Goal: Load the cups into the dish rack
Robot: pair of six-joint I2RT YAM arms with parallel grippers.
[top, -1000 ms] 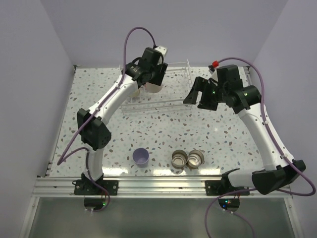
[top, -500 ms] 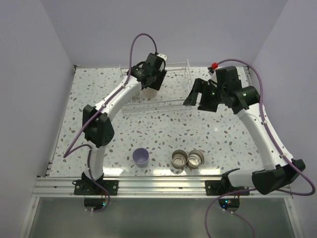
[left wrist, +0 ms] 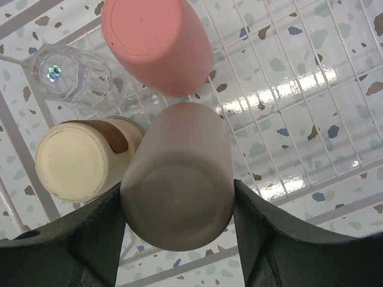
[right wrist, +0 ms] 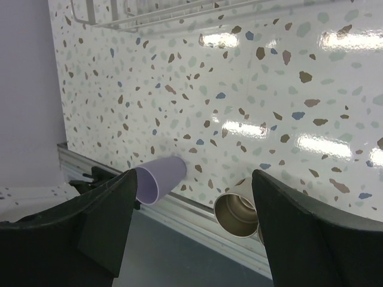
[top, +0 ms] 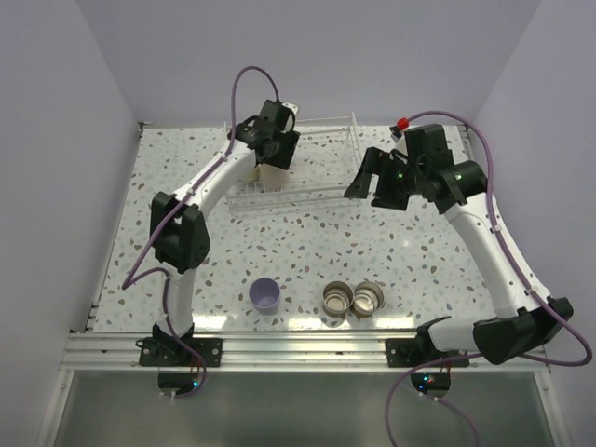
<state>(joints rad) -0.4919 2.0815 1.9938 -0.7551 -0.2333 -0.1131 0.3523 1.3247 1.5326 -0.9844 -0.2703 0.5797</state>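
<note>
Speckled surface (top: 307,251) below: left end effector (left wrist: 178,191) pinches the beige cup (left wrist: 179,161), mouth-down, long axis vertical, low inside the dish rack (top: 317,194) just beside the coral cup (left wrist: 157,45). Right end effector (top: 371,186), spread and empty, hangs nearer the steel cups (top: 339,299) at the near edge.

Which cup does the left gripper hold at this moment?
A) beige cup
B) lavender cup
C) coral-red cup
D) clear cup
A: in the left wrist view the beige cup, bottom up, sits pinched between the fingers of the left gripper.
</note>
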